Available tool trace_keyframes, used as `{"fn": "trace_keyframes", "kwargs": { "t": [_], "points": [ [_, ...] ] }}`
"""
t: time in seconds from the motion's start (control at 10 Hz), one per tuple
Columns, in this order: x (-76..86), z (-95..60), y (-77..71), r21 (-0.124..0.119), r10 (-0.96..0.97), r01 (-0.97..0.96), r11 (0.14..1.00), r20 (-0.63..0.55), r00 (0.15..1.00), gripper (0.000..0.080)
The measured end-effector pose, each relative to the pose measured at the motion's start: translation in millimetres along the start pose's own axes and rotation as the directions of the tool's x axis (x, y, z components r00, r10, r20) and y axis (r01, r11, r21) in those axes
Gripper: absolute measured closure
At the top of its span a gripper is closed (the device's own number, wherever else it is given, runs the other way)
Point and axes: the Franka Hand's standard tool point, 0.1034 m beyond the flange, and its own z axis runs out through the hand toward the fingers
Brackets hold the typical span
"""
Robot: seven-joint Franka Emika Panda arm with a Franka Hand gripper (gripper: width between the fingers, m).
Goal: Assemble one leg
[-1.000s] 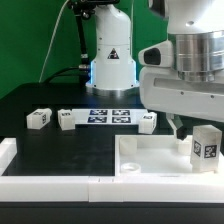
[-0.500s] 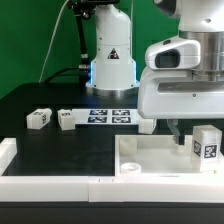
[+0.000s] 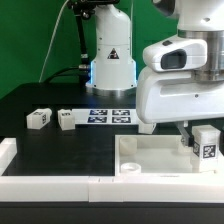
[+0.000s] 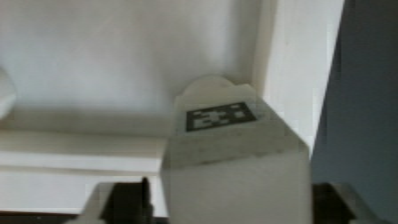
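The leg (image 3: 208,146), a small white post with a square marker tag, stands upright at the near right corner of the large white tray-like piece (image 3: 150,158). My gripper (image 3: 197,137) reaches down to it from above, its fingers on either side of the leg. In the wrist view the leg (image 4: 231,150) stands between the two dark fingertips (image 4: 128,202), its tag facing the camera, with the white tray piece (image 4: 107,90) behind it. The jaws are still closing toward the leg's sides. The leg's lower end is hidden.
Two more small white tagged posts (image 3: 39,118) (image 3: 66,119) lie on the black table at the exterior view's left. The marker board (image 3: 110,115) lies to the right of them, before the robot base (image 3: 112,60). A white wall (image 3: 50,186) runs along the front edge.
The arm's hand has turned and shifted a little toward the exterior view's right. The leg has stayed at nearly the same spot on the tray corner.
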Motion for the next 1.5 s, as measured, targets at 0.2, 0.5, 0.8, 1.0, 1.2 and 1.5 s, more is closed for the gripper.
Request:
{"fn": "trace_keyframes", "kwargs": {
  "t": [0.2,0.5,0.8,1.0,1.2,1.5],
  "points": [
    [0.0,0.1,0.0,0.000,0.020,-0.020,1.000,0.000,1.000,0.0509],
    [0.5,1.3,3.6,0.033,0.362,-0.362,0.932,0.001,0.932,0.0509],
    [0.6,2.1,6.9,0.044,0.710,-0.709,0.703,0.008,0.704,0.0508],
    [-1.1,2.5,8.4,0.045,0.864,-0.864,0.502,0.022,0.503,0.0508],
    [-1.7,2.3,8.9,0.039,0.948,-0.948,0.316,0.038,0.317,0.0508],
    [-2.3,2.3,8.0,0.031,0.987,-0.988,0.151,0.054,0.153,0.0508]
  ]
}}
